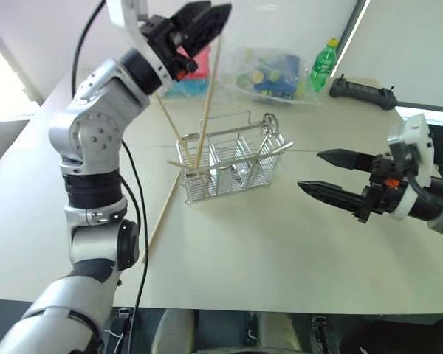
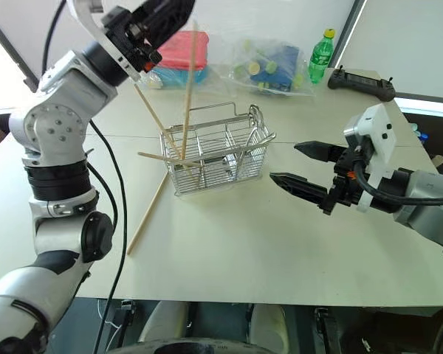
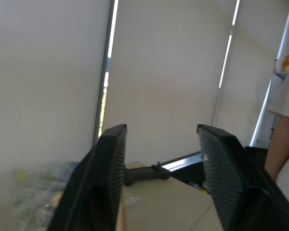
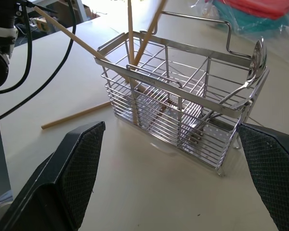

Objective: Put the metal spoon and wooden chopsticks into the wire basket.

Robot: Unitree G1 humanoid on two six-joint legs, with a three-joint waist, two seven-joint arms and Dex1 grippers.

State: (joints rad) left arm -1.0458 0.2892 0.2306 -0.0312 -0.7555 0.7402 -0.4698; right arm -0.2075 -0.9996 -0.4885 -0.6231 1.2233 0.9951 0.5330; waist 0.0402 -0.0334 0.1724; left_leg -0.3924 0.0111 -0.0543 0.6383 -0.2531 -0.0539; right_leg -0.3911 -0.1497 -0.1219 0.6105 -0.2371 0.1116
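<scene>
The wire basket stands mid-table. The metal spoon is in its right end, bowl up above the rim. Several wooden chopsticks stand in the left compartment and lean out over the top. One more chopstick lies on the table, its far end against the basket's left side. My left gripper is high above the basket, just over the tip of the tallest stick, open with nothing between its fingers. My right gripper hovers to the right of the basket, open and empty, pointing at it.
Behind the basket are a clear plastic bag of items, a green bottle, a black controller and a red and teal pack. A person's arm is beyond the table. Cables hang along my left arm.
</scene>
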